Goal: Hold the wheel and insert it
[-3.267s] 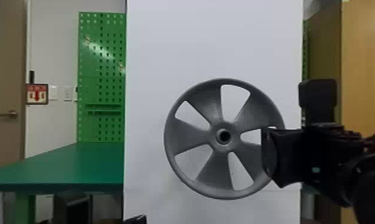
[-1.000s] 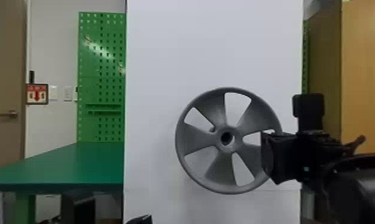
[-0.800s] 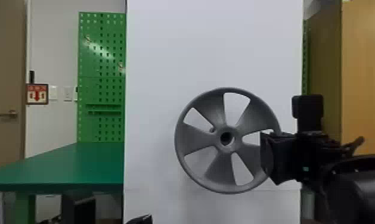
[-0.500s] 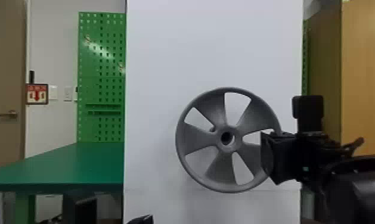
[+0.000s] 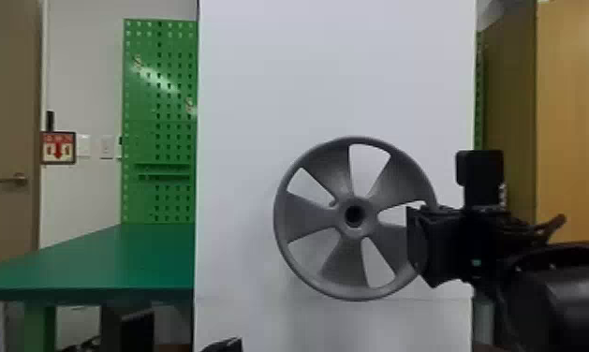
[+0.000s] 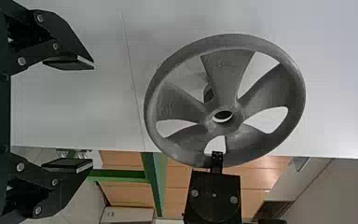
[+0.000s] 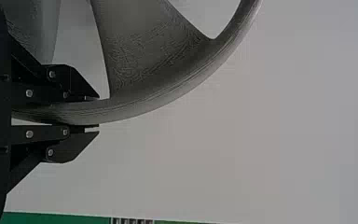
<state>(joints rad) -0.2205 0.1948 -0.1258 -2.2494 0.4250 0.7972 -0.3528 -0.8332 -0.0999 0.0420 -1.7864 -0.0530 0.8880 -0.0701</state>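
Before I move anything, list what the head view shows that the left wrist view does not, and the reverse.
Head view: the green perforated pegboard, the red-and-white framed sign, the silver door handle.
Left wrist view: the black left tool with its two flat fingers spread apart.
Both: the round gray spoked wheel, the flat white panel behind it, the black right tool at the wheel's rim.

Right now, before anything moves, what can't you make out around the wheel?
- Right wrist view: most of the wheel, cut off by the edge.
- Head view: rim behind the right gripper.
- Left wrist view: most of the stub, behind the wheel's blades.
- Head view: a black shape, cut off by the bottom edge.
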